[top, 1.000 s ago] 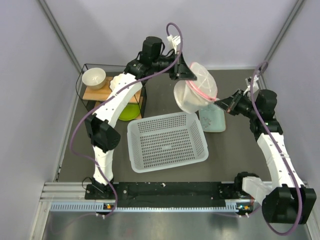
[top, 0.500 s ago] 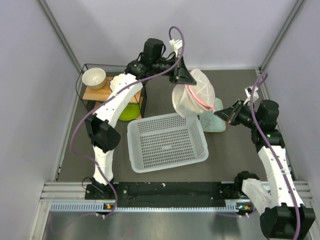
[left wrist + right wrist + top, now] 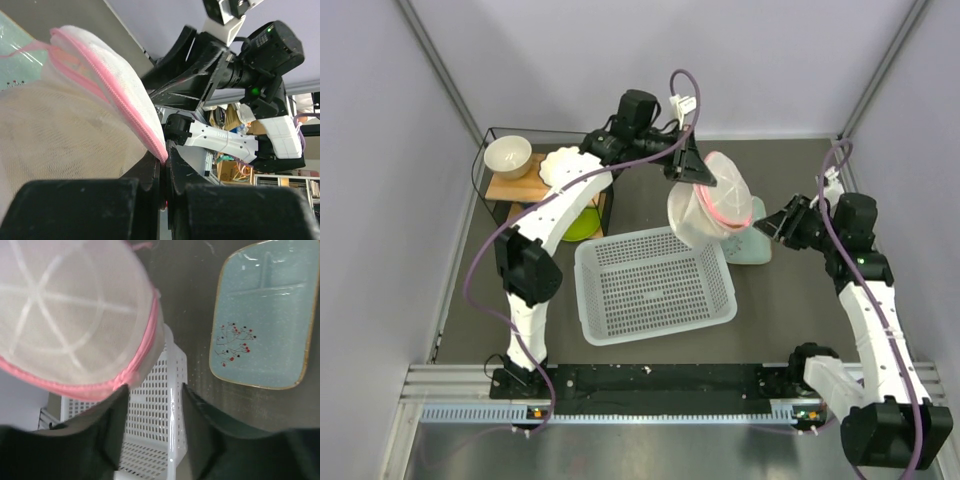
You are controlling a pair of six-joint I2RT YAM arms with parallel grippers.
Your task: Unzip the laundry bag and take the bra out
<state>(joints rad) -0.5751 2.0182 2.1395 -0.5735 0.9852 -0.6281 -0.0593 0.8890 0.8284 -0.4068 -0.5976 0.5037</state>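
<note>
l gripper (image 3: pixel 698 172) pinched shut on laundry bag (image 3: pixel 710 205) by its pink rim; bag hangs above bench toward far-right corner, over basket (image 3: pixel 655 285) far edge. r gripper (image 3: pixel 767 222) fingers spread, just beside bag, above mint tray (image 3: pixel 752 248).

Top view: high above near edge, looking down on table (image 3: pixel 790 300). Wrist views: close on laundry bag (image 3: pixel 710 205); right shares basket (image 3: pixel 150 425), tray (image 3: pixel 265 315).
</note>
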